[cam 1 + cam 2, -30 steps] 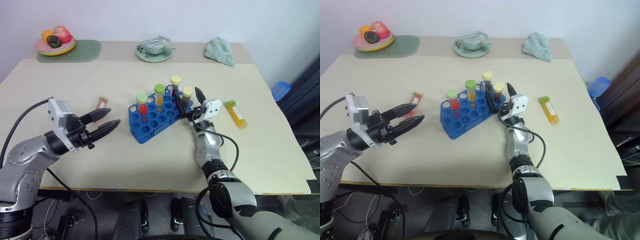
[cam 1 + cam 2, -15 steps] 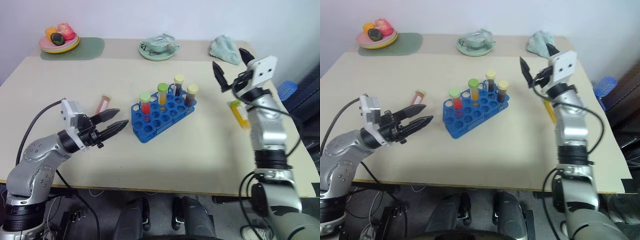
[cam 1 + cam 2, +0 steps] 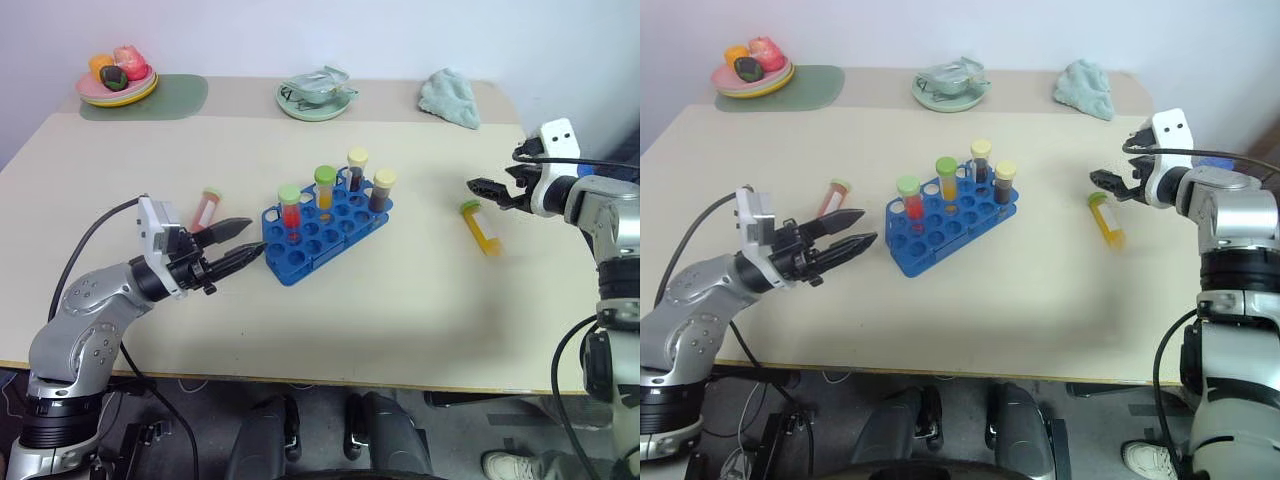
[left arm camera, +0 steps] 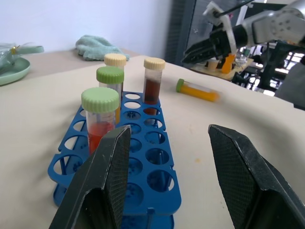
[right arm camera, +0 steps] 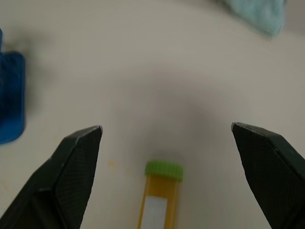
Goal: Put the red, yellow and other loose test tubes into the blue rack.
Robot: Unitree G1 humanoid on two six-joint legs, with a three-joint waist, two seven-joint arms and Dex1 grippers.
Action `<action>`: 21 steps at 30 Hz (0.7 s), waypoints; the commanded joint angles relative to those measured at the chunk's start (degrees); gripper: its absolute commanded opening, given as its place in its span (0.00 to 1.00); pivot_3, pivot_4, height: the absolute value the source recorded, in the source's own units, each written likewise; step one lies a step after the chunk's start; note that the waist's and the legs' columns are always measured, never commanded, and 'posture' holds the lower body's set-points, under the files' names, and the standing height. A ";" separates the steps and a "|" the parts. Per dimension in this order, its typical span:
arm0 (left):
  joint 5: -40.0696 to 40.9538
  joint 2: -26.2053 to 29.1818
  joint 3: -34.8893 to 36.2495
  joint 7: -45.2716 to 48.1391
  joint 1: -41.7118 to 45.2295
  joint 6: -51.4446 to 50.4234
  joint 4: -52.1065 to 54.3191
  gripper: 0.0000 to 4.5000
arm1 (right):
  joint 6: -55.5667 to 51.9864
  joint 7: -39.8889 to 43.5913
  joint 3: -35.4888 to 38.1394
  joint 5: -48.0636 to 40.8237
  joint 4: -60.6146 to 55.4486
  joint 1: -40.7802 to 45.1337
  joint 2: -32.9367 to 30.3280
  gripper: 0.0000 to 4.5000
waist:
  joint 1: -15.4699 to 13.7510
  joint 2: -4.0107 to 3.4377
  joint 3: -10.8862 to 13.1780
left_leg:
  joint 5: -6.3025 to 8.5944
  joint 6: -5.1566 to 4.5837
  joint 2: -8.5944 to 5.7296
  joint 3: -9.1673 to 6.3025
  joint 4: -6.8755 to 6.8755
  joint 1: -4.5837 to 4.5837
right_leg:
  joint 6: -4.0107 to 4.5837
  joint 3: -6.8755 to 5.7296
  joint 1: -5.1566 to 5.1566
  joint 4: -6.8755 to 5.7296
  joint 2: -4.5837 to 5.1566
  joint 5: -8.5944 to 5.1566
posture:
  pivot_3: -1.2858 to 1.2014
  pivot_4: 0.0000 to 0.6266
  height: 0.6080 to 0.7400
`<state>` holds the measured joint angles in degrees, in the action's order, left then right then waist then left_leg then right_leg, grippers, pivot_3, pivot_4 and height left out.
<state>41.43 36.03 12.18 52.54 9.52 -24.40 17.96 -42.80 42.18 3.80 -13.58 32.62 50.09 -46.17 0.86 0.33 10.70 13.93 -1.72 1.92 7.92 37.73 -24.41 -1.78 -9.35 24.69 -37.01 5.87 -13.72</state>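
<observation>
With the yellow tube (image 3: 478,228) lying loose on the tabletop (image 3: 400,300) right of the blue rack (image 3: 325,230), your right gripper (image 3: 485,188) hovers above it, jaws wide and empty — lined up for pickup; your left gripper (image 3: 240,243) waits half-open, empty, beside the red tube (image 3: 206,207)

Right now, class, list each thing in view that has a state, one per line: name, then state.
blue rack: upright, four capped tubes standing in it
yellow tube: loose, lying flat, capped
red tube: loose, lying flat, capped
left gripper: open, empty
right gripper: open, empty, above the yellow tube
</observation>
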 commanded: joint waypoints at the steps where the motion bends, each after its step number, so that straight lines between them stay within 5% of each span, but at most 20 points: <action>1: -0.23 1.32 0.12 1.15 0.00 0.21 1.56 0.59 | -2.59 2.11 -0.98 1.18 4.09 4.04 -0.94 0.99 | -0.06 0.00 0.01 | 0.00 0.00 0.00 0.00 0.01 -0.01 | 0.00 0.00 0.00 0.00 0.00 0.00 | 0.52 0.24 1.00; 21: 2.81 7.44 -1.61 14.56 0.23 -1.20 3.34 0.59 | -0.95 6.49 -5.42 7.63 14.05 4.30 -0.33 0.99 | -0.05 -0.03 0.05 | 0.00 0.02 -0.01 0.02 0.05 -0.04 | -0.09 -0.01 0.01 0.02 0.02 -0.05 | 0.52 0.24 1.00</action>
<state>44.36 43.02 10.89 66.19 9.08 -26.54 20.55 -44.58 48.70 -2.05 -6.73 46.57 54.28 -46.03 0.81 0.31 10.74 13.92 -1.70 1.90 7.95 37.78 -24.45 -1.86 -9.36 24.70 -36.99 5.89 -13.76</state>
